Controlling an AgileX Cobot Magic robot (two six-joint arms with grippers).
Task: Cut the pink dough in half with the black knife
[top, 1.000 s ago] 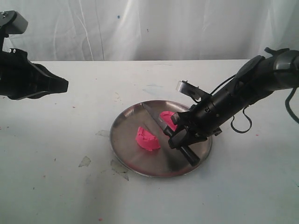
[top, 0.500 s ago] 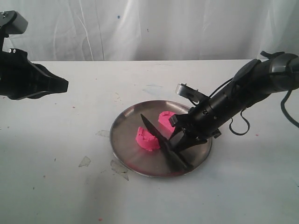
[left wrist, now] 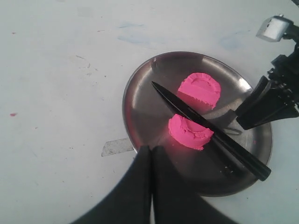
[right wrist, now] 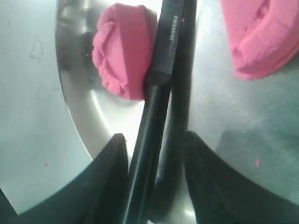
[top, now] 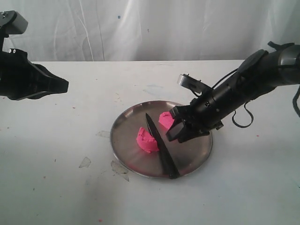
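Since the pink dough (top: 148, 140) is seen as two half-round pieces near the middle of the steel plate (top: 127, 123), one nearer the plate's far edge, the cut is judged done. The black knife (top: 160, 146) is laid flat between the halves, touching the nearer one, with its handle end at the plate's near rim. The right jaws are part open either side of the handle, with nothing gripped. The left jaws are pressed together and empty, toward the left edge of the bench (top: 61, 178). The dough is judged soft, light and tacky, easily dented. The knife is judged stiff, light and liable to slide on steel. It is best taken mid-handle across its narrow width.
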